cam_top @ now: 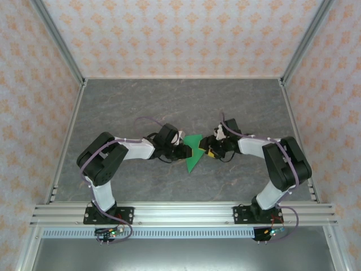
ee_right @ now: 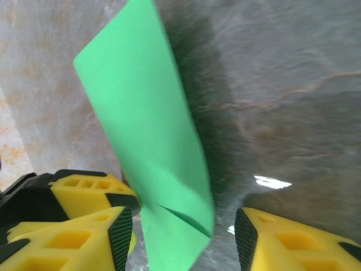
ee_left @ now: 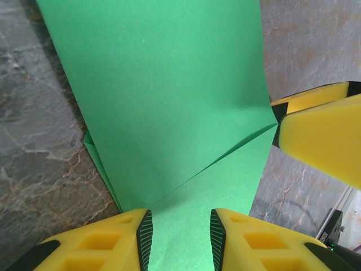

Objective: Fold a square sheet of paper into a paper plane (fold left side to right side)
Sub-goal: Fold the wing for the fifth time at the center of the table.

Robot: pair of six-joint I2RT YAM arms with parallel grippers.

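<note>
Yellow L gripper (ee_left: 180, 228) gapes, green paper (ee_left: 169, 101) btwn my fingers (ee_left: 113, 243), not pinched; R gripper (ee_right: 183, 231) spread too. Pointed shape made; slim dart w/ centre crease left, I reckon.

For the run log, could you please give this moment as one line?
green paper: creased, part lifted | left claw: open, astride paper | right claw: open, lifted part between jaws | fold: unfinished

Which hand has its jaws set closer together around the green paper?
The left hand: its jaws leave only a narrow gap, with the paper running through it. The right hand's jaws stand far wider apart.
</note>
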